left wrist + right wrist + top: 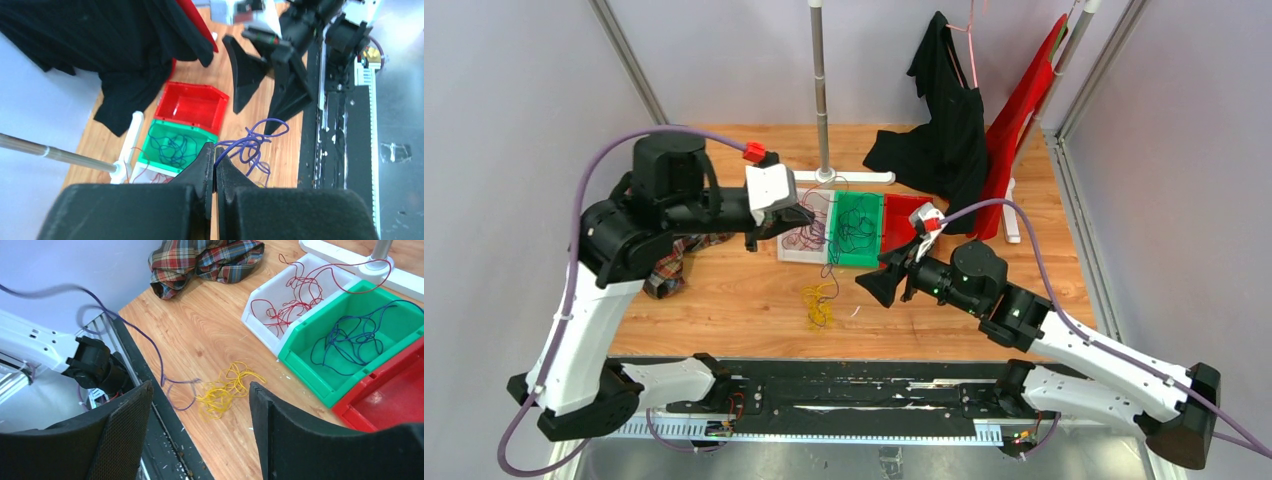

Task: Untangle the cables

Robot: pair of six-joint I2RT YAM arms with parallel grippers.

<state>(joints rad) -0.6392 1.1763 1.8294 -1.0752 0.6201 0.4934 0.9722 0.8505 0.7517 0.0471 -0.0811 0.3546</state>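
1. The left claw [215,156] is pinched together on a blue-purple cable [252,142], whose loops hang just ahead of its tips.
2. The right claw [200,390] stands wide apart and holds nothing. A yellow cable bunch [224,392] lies on the worktop [200,330] just beyond it.
3. Farther ahead of the right claw, red cables [285,312] lie in the white bin [260,326] and blue cables [350,340] in the green bin [310,374].
4. A blurred purple strand [156,352] trails left of that claw, possibly the pinched cable.

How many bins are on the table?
3, in a row: a white bin holding red wire, a green bin holding blue wire, then a red bin. None looks hidden.
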